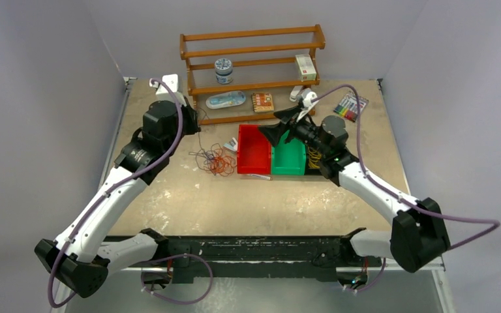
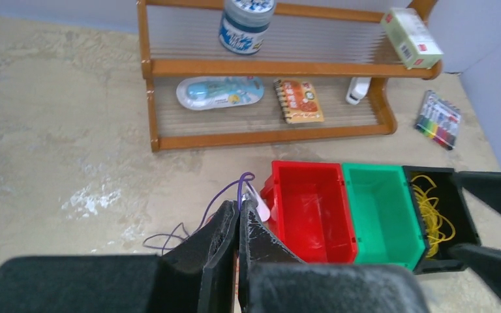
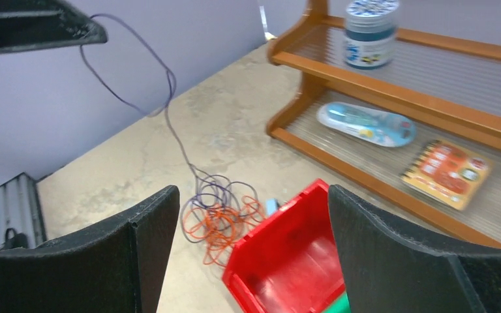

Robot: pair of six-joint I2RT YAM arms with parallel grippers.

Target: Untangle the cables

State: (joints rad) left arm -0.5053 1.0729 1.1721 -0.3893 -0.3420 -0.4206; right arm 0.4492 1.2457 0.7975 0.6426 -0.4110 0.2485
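Observation:
A tangle of orange and purple cables [image 1: 214, 160] lies on the table left of the red bin [image 1: 253, 151]; it also shows in the right wrist view [image 3: 218, 214]. My left gripper [image 1: 194, 122] is raised above the tangle and shut on a purple cable [image 2: 244, 180]. That strand [image 3: 167, 111] runs slack from it down into the tangle. My left gripper's tips [image 2: 239, 207] are closed together. A yellow cable [image 2: 434, 215] lies coiled in the black bin [image 1: 314, 158]. My right gripper [image 1: 275, 127] is open and empty above the red bin [image 3: 293, 261]; its tips show in the right wrist view [image 3: 254, 244].
A green bin [image 1: 289, 155] stands between the red and black bins. A wooden shelf [image 1: 253, 57] at the back holds a jar, a box and small items. A marker pack [image 1: 351, 106] lies at the back right. A small blue-white item [image 1: 231, 145] lies by the red bin.

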